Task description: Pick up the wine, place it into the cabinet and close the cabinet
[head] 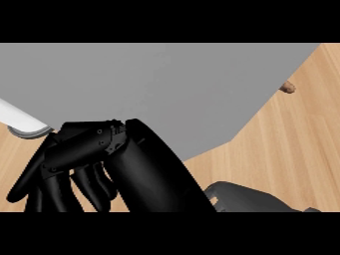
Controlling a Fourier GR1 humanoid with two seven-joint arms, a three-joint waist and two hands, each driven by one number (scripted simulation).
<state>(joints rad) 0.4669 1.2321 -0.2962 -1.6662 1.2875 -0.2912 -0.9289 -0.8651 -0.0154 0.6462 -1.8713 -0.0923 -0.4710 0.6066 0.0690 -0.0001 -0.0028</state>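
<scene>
The grey cabinet door (150,84) fills most of the head view, a flat panel slanting from upper right down to a corner near the middle, with the wooden bench (297,149) showing to its right and at the lower left. A white bar with a grey end cap (27,130), separate from the door, lies at the left edge. The right hand (77,154) hangs just beside that cap, its black fingers (55,187) pointing down and slightly spread, relaxed and pinching nothing. At the bottom edge a grey forearm (246,199) comes in from the right; the right hand itself is the black one in view.

The wine does not show anywhere here. A small brown object (288,87) stands at the door's right edge, too small to name. I judge the bottle is either already inside the cabinet, behind the door, or hidden by it.

The risks from here:
1. The right hand is close to the door, so a careless swing could knock the door the wrong way.
2. With the bottle unseen, closing could catch it if it stands near the opening.
3. The hand blocks much of the view, which makes judging the door's edge harder.
</scene>
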